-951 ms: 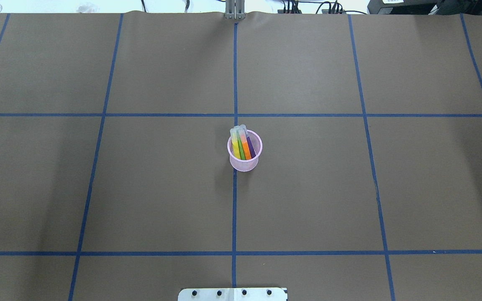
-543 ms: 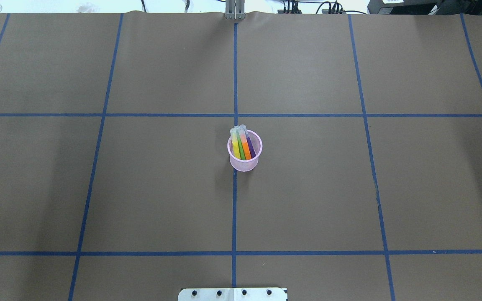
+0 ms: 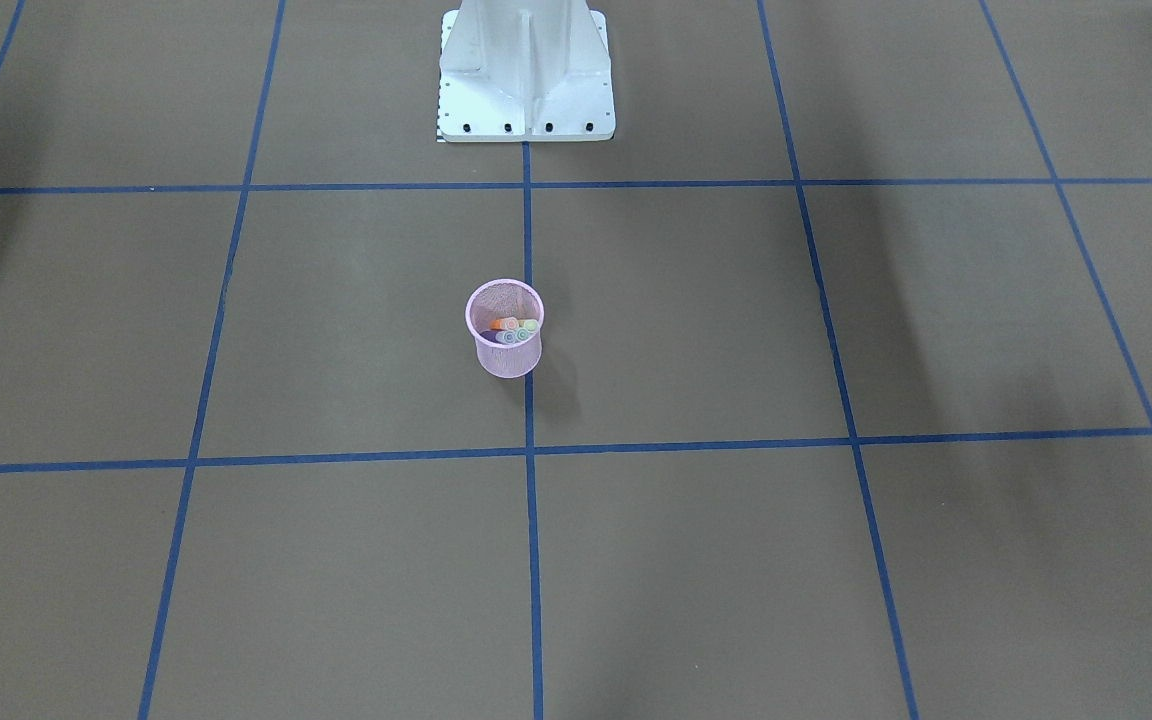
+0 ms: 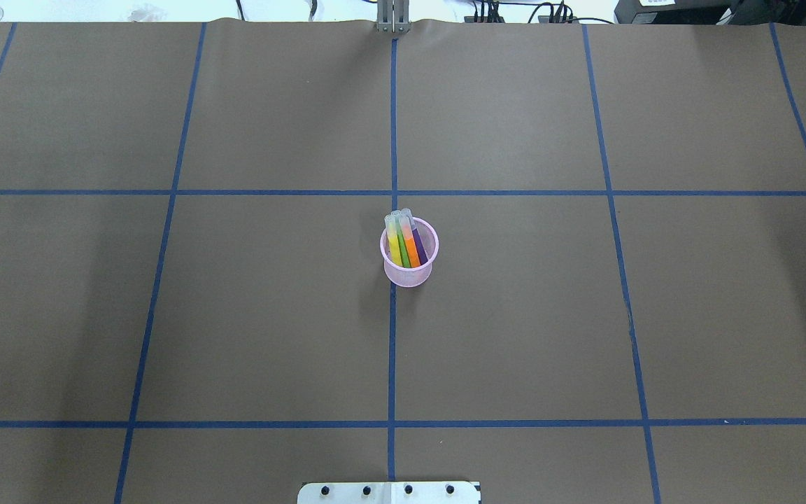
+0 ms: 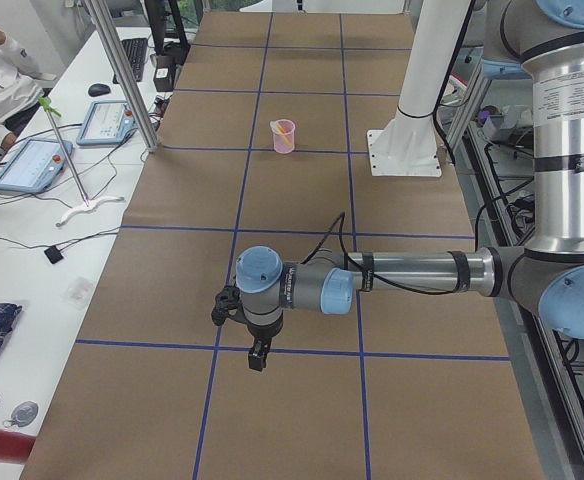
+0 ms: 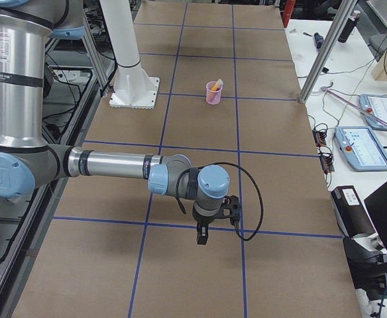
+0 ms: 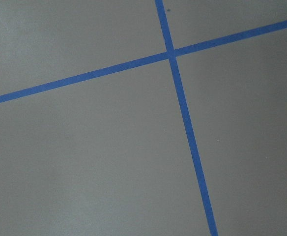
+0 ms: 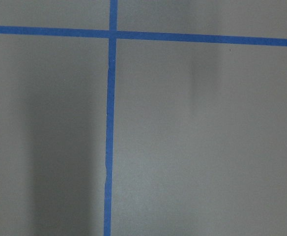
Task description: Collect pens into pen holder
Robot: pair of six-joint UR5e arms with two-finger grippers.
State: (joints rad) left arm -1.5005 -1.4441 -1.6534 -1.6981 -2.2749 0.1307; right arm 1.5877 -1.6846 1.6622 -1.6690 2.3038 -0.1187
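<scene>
pens [image 4: 406, 245]: all four in cup [image 4: 410, 277], well away from both claws | left claw [image 5: 256, 358], right claw [image 6: 201, 237]: open or closed, can't tell | looks done; steer clear of cup

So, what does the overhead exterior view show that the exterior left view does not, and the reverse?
Only the overhead view tells apart the four short marker-like pens inside the small round pink wire-mesh pen holder: yellow pen, green pen, orange pen, purple pen. Only the exterior left view shows the left gripper, hanging over the brown table far from the holder; open or shut, I cannot tell. Both show the holder upright on the table with its blue tape lines.
</scene>
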